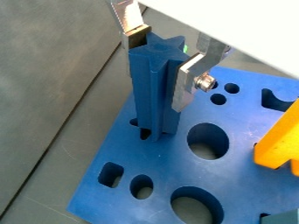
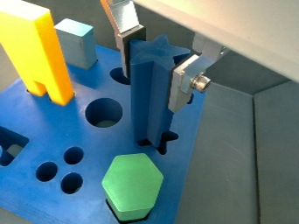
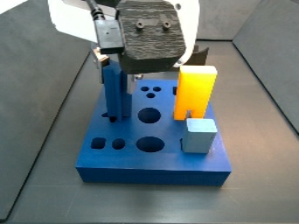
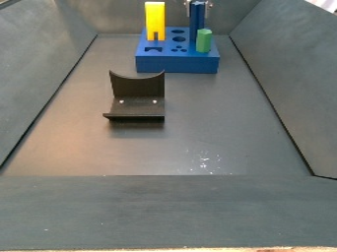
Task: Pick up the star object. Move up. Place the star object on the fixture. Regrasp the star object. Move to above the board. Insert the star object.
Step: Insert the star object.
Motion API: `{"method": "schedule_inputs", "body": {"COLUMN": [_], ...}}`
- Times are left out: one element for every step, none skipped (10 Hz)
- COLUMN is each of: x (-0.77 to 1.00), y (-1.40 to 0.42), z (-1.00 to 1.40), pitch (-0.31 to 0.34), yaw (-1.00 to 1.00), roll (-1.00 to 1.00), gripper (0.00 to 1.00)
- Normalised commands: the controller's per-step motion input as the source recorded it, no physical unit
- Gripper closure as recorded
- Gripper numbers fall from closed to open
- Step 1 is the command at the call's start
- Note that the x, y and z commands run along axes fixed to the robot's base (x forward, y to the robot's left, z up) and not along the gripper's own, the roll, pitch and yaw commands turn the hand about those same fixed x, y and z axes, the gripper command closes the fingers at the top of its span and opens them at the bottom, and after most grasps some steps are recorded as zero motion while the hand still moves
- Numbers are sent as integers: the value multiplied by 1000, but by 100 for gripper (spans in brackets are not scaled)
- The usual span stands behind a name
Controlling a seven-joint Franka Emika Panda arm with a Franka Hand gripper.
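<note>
Star object (image 2: 149,92), a dark blue peg, stands upright with its lower end just above the star-shaped hole near one edge of the board (image 2: 70,188), and the end effector (image 2: 155,48) pinches its upper part between the two silver fingers (image 1: 187,79), one plate on each side. Around it on the bright blue slab, the green hexagonal peg (image 2: 132,181) sits in its hole just beside the star object, the tall yellow block (image 3: 195,92) stands upright in a slot across the board, and the pale blue cube (image 3: 200,136) rests at a corner near the yellow block; round holes (image 1: 205,140) and a square one lie open between them. None of these touches the held peg or the fingers. In a side view the fixture (image 4: 134,98), a dark bracket, stands alone on the worktop (image 4: 184,148), well apart from the board (image 4: 178,61) at the far end. The worktop is a dark grey floor, slightly glossy, enclosed by sloping grey walls. The arm comes down from above, its wrist body (image 3: 149,35) hanging directly over the board's edge with the fingers pointing straight down.
</note>
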Motion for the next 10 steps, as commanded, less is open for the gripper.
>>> {"method": "schedule_inputs", "body": {"x": [-80,-77,-91,-74,-77,-57,-34,-60,-54,0], "y": [0,0,20,9,11,14,11,34,34,0], "z": [-69,-83,-140,-169,-200,-209,-240,-246,-246,-277], "pitch": [0,10,59,61,54,49,50,61,59,36], "yaw": [-174,-189,-194,-169,-131,-83,-57,-71,-71,-14], "roll": [-16,-7,0,0,1,13,31,39,26,0], "gripper": [100,100,100,100,100,100,100,100,100,100]}}
